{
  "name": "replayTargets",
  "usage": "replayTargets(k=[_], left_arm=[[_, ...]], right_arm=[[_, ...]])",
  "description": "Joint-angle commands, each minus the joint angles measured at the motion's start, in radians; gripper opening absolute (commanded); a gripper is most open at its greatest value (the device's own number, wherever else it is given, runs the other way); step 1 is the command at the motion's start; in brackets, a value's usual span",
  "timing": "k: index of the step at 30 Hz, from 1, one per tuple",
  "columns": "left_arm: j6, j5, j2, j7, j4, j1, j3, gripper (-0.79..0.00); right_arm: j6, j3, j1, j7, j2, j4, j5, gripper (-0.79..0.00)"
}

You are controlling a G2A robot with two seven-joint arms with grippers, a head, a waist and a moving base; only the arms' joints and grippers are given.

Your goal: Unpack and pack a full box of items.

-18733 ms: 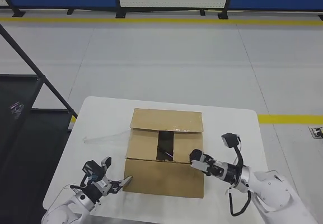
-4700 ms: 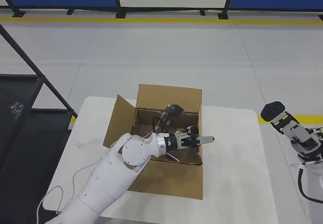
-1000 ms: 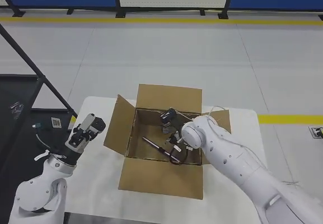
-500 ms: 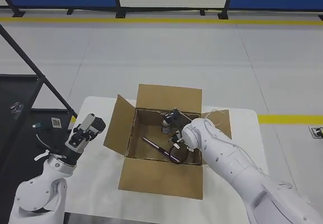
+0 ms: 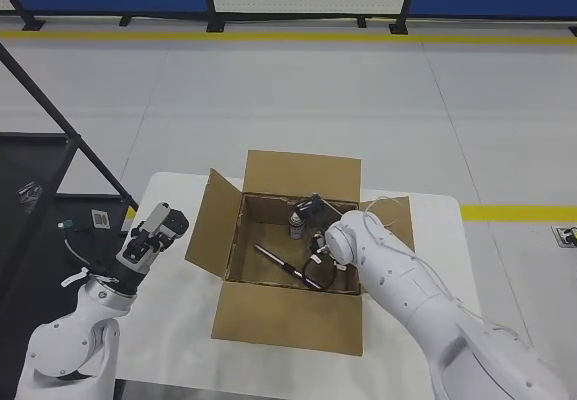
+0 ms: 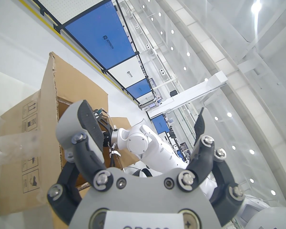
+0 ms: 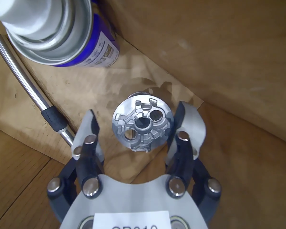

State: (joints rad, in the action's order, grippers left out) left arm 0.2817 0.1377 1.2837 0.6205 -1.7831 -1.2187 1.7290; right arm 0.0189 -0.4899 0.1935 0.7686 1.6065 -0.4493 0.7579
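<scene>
Right arm has crept toward the back wall of the box (image 5: pixel 288 320); left arm raised. Right gripper (image 7: pixel 136 116) jaws spread, one either side of the metal hub (image 7: pixel 141 127). Hub stands on the box floor near a corner, axis vertical, face up. Spray can (image 7: pixel 62 36) upright nearby. Rod (image 7: pixel 21 70) lies flat, diagonal across the floor. Left gripper (image 6: pixel 143 117) jaws spread, pointing up, beside the box over the table (image 5: pixel 418 330).

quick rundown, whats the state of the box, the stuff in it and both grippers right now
cardboard box: open, flaps spread
spray can: upright inside the box
metal rod: lying flat on the box floor
round metal part: face up on the box floor, not gripped
right gripper: open, one finger on each side of the round metal part
left gripper: open, empty, beside the box
</scene>
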Motion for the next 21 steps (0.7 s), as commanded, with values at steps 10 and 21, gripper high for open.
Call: replayTargets(k=[10, 21], left_arm=[[0.0, 0.0, 0.0, 0.0, 0.0, 0.0, 0.0, 0.0], [0.0, 0.0, 0.0, 0.0, 0.0, 0.0, 0.0, 0.0]], right_arm=[[0.114, -0.029, -0.02, -0.016, 0.003, -0.003, 0.011, -0.785], [0.156, -0.112, 0.018, 0.11, -0.084, -0.247, 0.083, -0.785]])
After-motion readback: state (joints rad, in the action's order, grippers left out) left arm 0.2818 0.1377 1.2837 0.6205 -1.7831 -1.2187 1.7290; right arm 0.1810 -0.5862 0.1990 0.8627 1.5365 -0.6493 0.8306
